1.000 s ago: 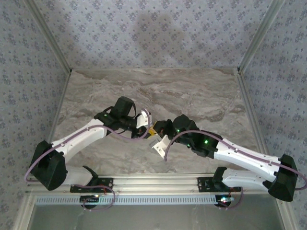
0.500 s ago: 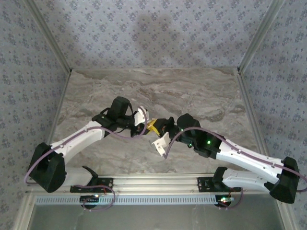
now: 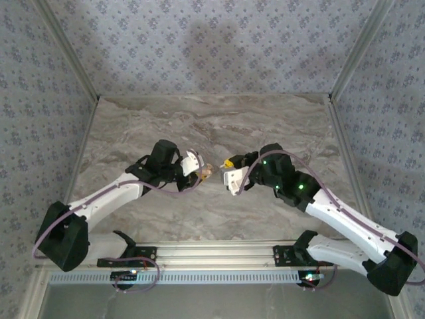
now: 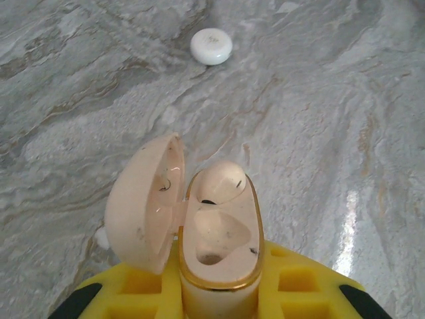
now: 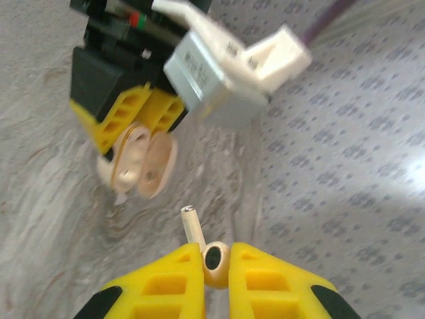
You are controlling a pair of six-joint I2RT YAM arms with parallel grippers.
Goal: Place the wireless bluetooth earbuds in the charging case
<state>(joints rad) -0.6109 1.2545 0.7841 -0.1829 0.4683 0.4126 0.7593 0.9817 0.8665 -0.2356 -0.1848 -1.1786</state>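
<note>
**A:** Two pincers here. What is each one doing?

**B:** The left pincer (image 4: 216, 292) is clamped on the case (image 4: 219, 232), whose lid (image 4: 143, 206) is swung open to the left. The right pincer (image 5: 214, 262) is closed on one earbud (image 5: 192, 229), and the stem sticks out past its yellow fingers (image 5: 166, 279).

**A:** Where are they?

**B:** From above, they face each other over the middle of the table (image 4: 319, 100). The left one is on the left and the right one on the right, with their tips near but apart.

**A:** Is anything inside the case?

**B:** One pale rounded piece (image 4: 219, 183) sits in the pocket farther from the fingers. The pocket nearer them looks hollow.

**A:** What else is on the marble?

**B:** A white round disc (image 4: 211, 46) lies flat, well beyond the case on the far side.
</note>
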